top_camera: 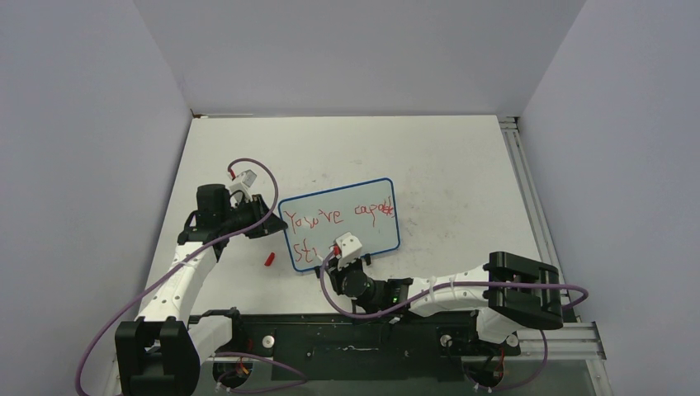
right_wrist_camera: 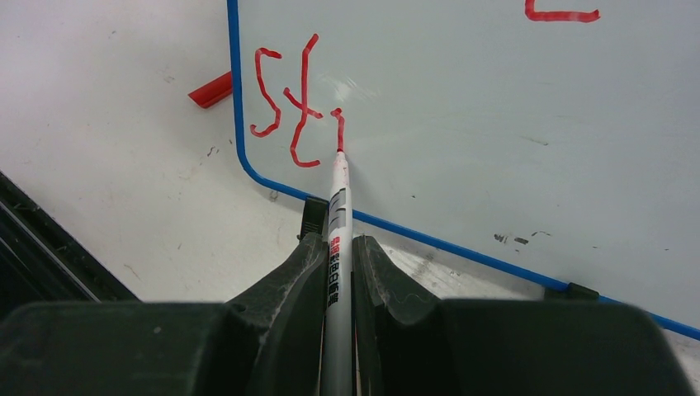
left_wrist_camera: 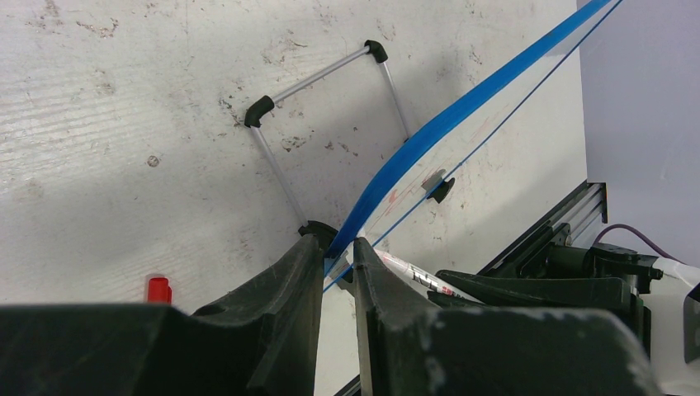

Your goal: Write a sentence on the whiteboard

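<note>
From above, the whiteboard (top_camera: 371,235) lies in the middle of the frame on the white table (top_camera: 462,157), turned a little so that its right end sits higher in the picture. The sentence (top_camera: 318,219) runs in red across the board's upper part, with a short second line begun at its lower left. The left gripper (top_camera: 271,217) meets the board's left edge. The right gripper (top_camera: 340,257) is at the board's lower edge. A red cap (top_camera: 270,259) lies on the table just left of the board's lower left corner.

In the left wrist view the left gripper (left_wrist_camera: 338,262), at bottom centre, is pinched on the blue frame of the whiteboard (left_wrist_camera: 462,107), which rises edge-on toward the upper right. A wire stand (left_wrist_camera: 322,74) shows behind the board at upper centre. The cap (left_wrist_camera: 158,289) is at lower left, and the marker (left_wrist_camera: 417,274) shows just right of the fingers.

In the right wrist view the right gripper (right_wrist_camera: 337,256), at bottom centre, is pressed together on the marker (right_wrist_camera: 338,206). Its tip touches the whiteboard (right_wrist_camera: 495,124) at the foot of a short red stroke. That stroke follows "St", the start of the second line of the sentence (right_wrist_camera: 301,107), near the board's lower left corner. The cap (right_wrist_camera: 210,89) lies on the table just outside the frame at upper left.
</note>
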